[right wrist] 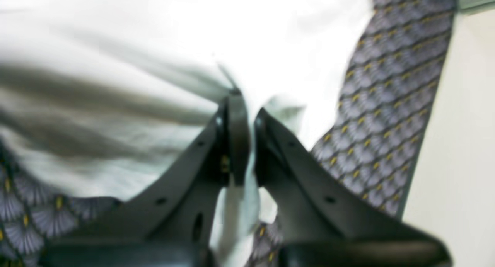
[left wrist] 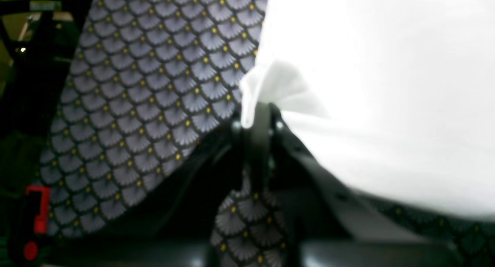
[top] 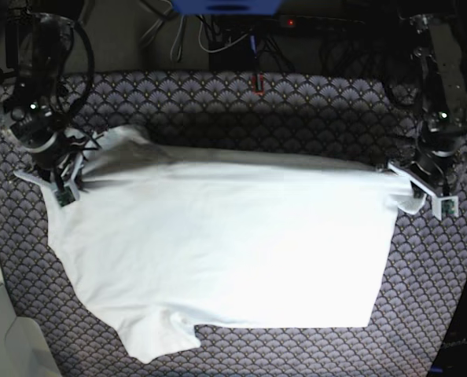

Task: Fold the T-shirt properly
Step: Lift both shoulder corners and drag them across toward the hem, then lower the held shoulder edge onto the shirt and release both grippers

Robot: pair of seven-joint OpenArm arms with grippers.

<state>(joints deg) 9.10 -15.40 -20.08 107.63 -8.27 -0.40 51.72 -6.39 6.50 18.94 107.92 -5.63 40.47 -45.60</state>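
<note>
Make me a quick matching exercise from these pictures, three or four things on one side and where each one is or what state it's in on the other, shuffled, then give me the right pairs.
Things:
1. T-shirt
2. left tool
3. right tool
4. patterned table cover

Places or states:
A. shut on the shirt's edge at the base view's right
B. lies under everything, dark with a fan-scale print
C. spread out white across the middle
D. shut on the shirt's edge at the base view's left

Pairs: 1-C, 2-A, 3-D, 4-B
</note>
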